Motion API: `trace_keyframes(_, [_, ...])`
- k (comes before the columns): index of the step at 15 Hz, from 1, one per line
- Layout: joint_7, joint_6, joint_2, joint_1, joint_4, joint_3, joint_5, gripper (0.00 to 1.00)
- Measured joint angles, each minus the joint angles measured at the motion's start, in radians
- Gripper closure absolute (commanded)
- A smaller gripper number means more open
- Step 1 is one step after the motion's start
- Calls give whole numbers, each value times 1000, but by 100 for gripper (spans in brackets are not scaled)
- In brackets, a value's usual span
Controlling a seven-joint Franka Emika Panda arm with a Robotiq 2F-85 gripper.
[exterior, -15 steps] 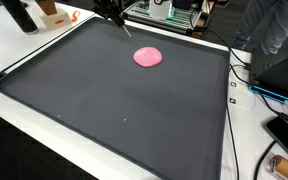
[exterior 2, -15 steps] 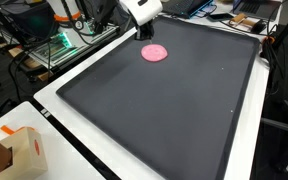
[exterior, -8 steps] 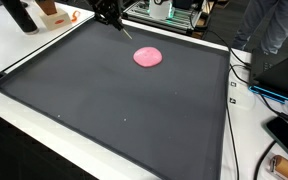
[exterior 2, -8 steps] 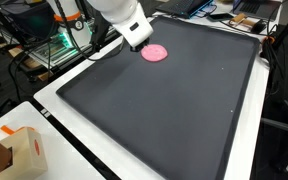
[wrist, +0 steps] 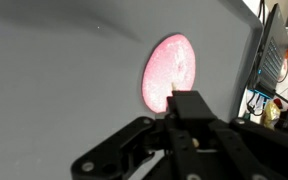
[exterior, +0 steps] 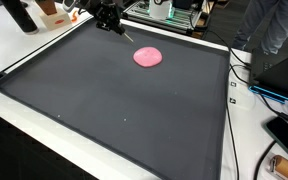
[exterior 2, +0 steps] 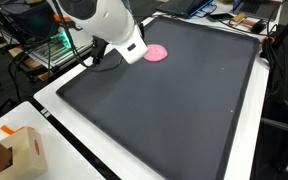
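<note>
Counter: white and broad, it carries everything. Its bare edge shows at 9 o'clock in an exterior view and runs along the near side at 7 o'clock in an exterior view.

Mat: a dark sheet with a raised rim that covers most of the counter. It shows in both exterior views and fills the wrist view as a grey field.

Arm: a white, rounded body that leans in over the mat's far edge from about 11 o'clock.

Box: brown cardboard on the white counter, off the mat at 7 o'clock and well apart from the arm.

Gripper: black and low over the mat's far corner at 11 o'clock in an exterior view. It is near the disc but apart from it, at roughly 10 o'clock of it. In the wrist view it is one dark mass at 6 o'clock. Its fingers are nearly together, and a thin pale stick shows between them.

Disc: pink, round and flat on the mat, lying free toward the far edge at about 12 o'clock of the mat's middle. In an exterior view it sits just at 3 o'clock of the arm's white end. In the wrist view it lies at 12 o'clock of the gripper.
</note>
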Motion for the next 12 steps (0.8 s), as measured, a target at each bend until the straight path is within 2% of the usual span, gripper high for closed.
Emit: trace_keyframes(12, [-6,-11,76,-10,36,6,10,97])
